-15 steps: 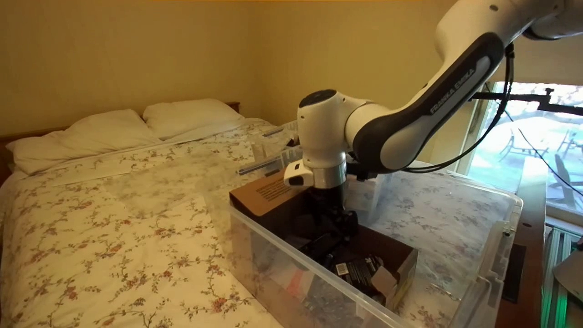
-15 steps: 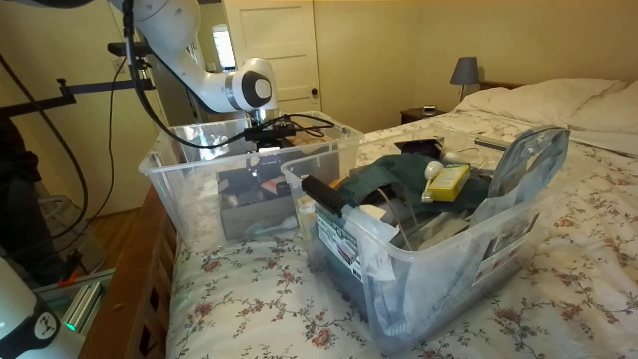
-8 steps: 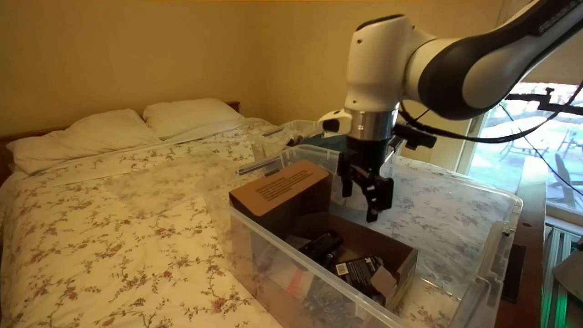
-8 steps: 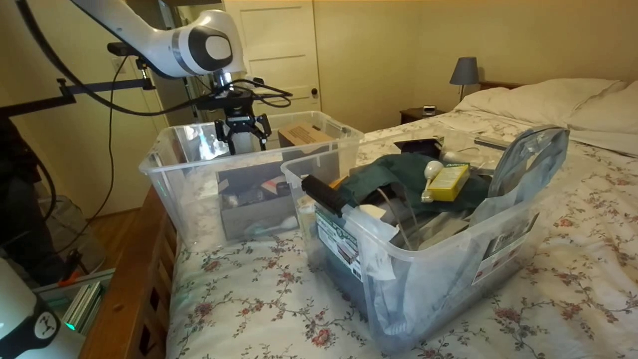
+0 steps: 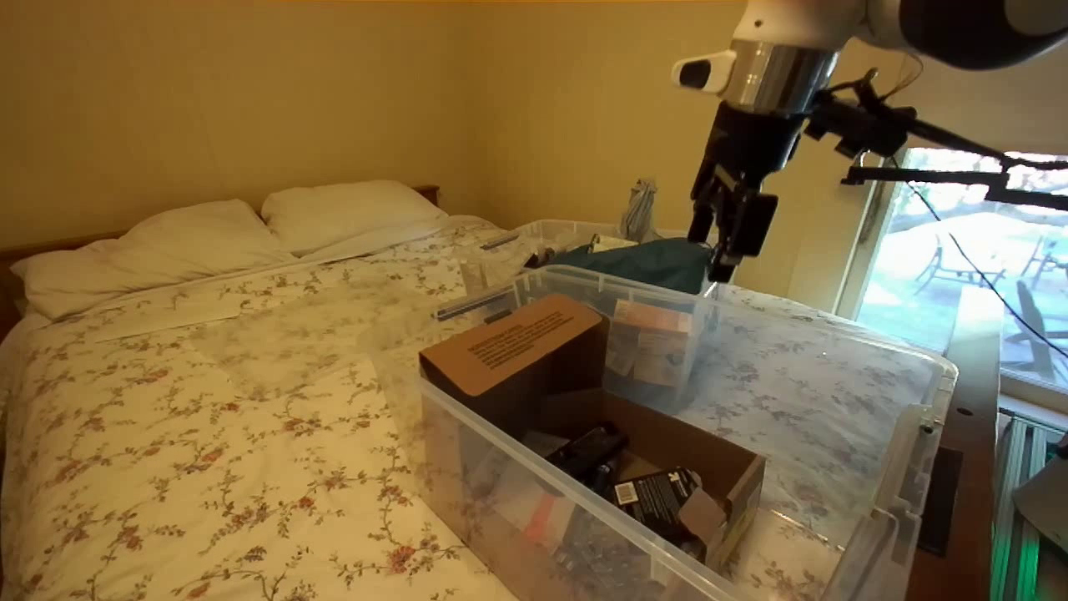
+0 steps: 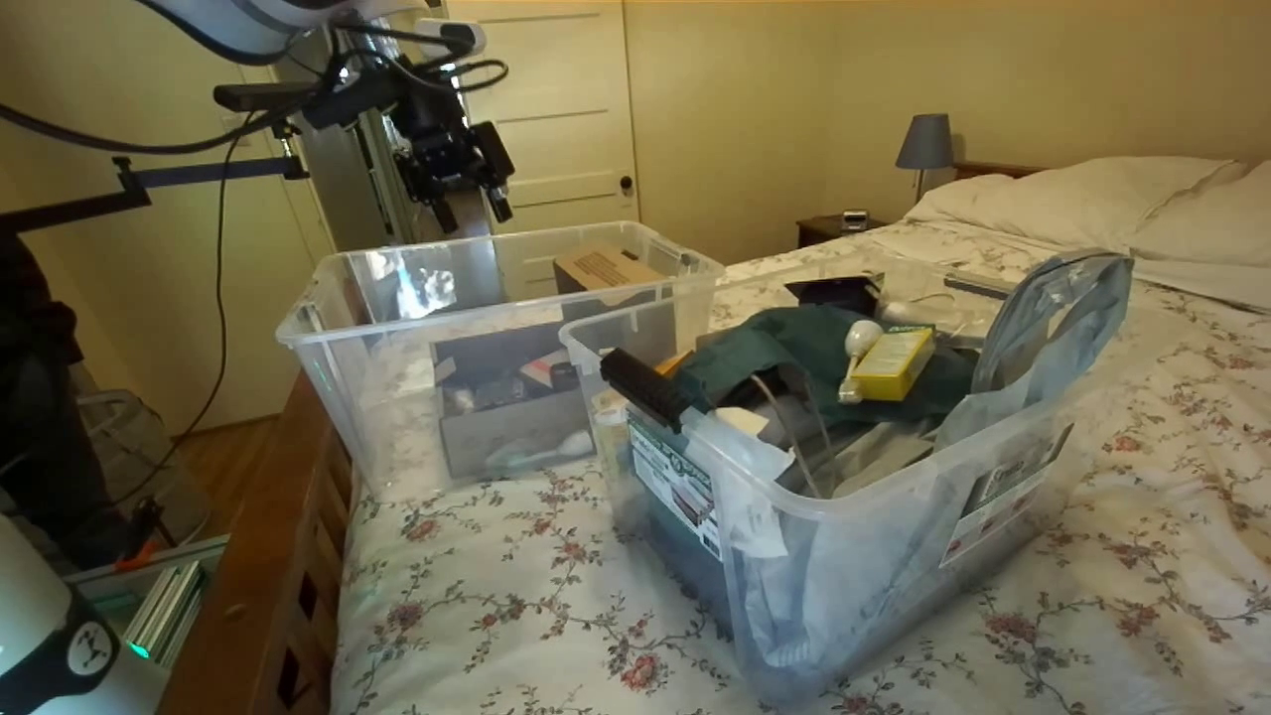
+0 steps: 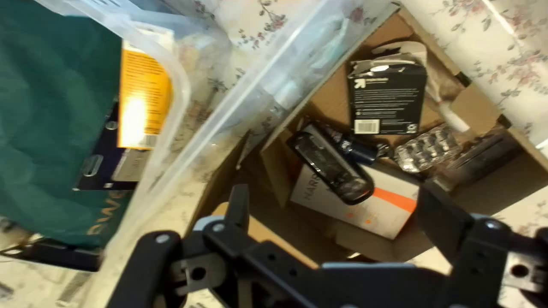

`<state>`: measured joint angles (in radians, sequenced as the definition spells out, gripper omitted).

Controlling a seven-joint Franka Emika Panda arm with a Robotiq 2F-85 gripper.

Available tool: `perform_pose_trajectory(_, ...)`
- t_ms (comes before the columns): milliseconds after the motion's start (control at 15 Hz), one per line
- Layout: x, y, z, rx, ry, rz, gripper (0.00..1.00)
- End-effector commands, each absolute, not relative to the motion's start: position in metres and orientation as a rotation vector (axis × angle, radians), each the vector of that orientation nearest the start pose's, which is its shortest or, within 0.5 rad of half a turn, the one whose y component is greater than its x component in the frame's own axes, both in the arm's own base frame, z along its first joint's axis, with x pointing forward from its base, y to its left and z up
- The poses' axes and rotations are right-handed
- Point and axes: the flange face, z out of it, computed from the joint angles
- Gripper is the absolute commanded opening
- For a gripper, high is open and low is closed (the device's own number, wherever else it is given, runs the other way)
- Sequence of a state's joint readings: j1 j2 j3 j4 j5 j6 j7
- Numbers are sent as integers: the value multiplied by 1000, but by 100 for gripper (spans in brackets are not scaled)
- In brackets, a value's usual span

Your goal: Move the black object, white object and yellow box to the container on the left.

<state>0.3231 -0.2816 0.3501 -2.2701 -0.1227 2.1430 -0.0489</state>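
Observation:
My gripper [image 5: 711, 253] is open and empty, raised above the clear bins and tilted; its spread fingers also show in an exterior view [image 6: 474, 212] and in the wrist view [image 7: 334, 192]. A yellow box [image 6: 894, 364] and a white bulb-shaped object [image 6: 862, 339] lie on green cloth in the fuller clear bin [image 6: 824, 508]. A dark flat object [image 6: 839, 291] lies behind them. The clear bin with the cardboard box [image 6: 501, 320] stands at the left in that view. The cardboard box holds a black glossy case [image 7: 332, 162]. Which black object is meant, I cannot tell.
The cardboard box [image 5: 701, 441] also holds a black printed box [image 7: 388, 98], a white box with an orange stripe [image 7: 385, 201] and a foil pack [image 7: 428, 147]. An orange box [image 7: 144, 94] stands inside the fuller bin's wall. A black handle [image 6: 645, 389] sticks over its rim.
My gripper has risen out of the cardboard box, empty, moving up and rightward in one exterior picture, and has tilted. The objects in both bins look unmoved over the last half second.

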Motion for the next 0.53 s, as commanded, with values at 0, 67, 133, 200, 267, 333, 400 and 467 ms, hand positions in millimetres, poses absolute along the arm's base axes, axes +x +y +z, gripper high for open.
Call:
perform_pose_trajectory(0, 376, 299, 488, -3046, -1225, -338, 100)
perform_pose_trajectory(67, 375, 299, 489, -3045, -1227, -341, 100)
perform_pose_trajectory(133, 374, 299, 487, -3044, -1232, -331, 100)
perform_pose_trajectory(200, 374, 301, 483, -3043, -1239, -320, 100)
perform_pose_trajectory(267, 374, 302, 480, -3042, -1243, -311, 100)
perform_pose_trajectory(333, 375, 302, 479, -3042, -1242, -306, 100)
perform_pose_trajectory(400, 387, 293, 478, -3106, -1104, -242, 100)
perform_pose_trajectory(467, 403, 277, 484, -3177, -1039, -258, 100)
